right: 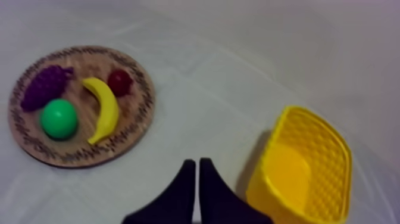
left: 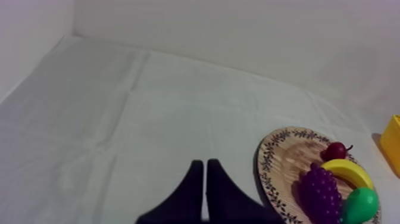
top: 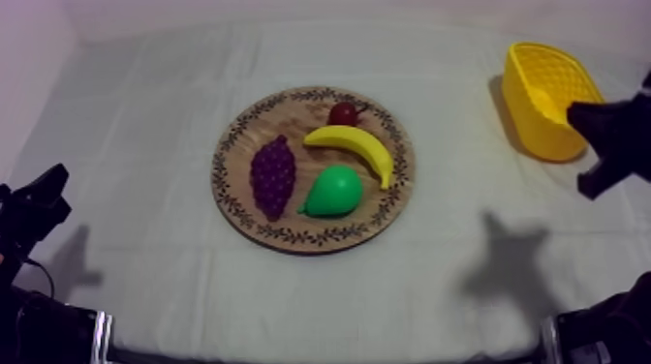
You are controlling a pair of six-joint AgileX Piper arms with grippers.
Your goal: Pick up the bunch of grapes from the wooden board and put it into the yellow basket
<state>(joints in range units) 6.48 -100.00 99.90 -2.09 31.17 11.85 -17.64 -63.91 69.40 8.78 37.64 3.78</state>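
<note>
The purple bunch of grapes (top: 274, 175) lies on the left part of the round wooden board (top: 242, 136), beside a green pear (top: 333, 191), a banana (top: 354, 147) and a small red fruit (top: 342, 114). The yellow basket (top: 547, 97) stands at the far right. My right gripper (top: 591, 179) hovers next to the basket, well away from the board. Its fingers (right: 189, 184) lie together, shut on nothing, with the basket (right: 303, 173) close beside them and the grapes (right: 44, 86) farther off. My left gripper (top: 53, 179) sits low at the left, shut (left: 205, 170), with the grapes (left: 320, 190) off to its side.
The grey-white cloth has open room all round the board. A dark shadow (top: 513, 266) of the right arm falls on the cloth in front of the basket. The basket's edge (left: 391, 143) shows beyond the board (left: 280, 155) in the left wrist view.
</note>
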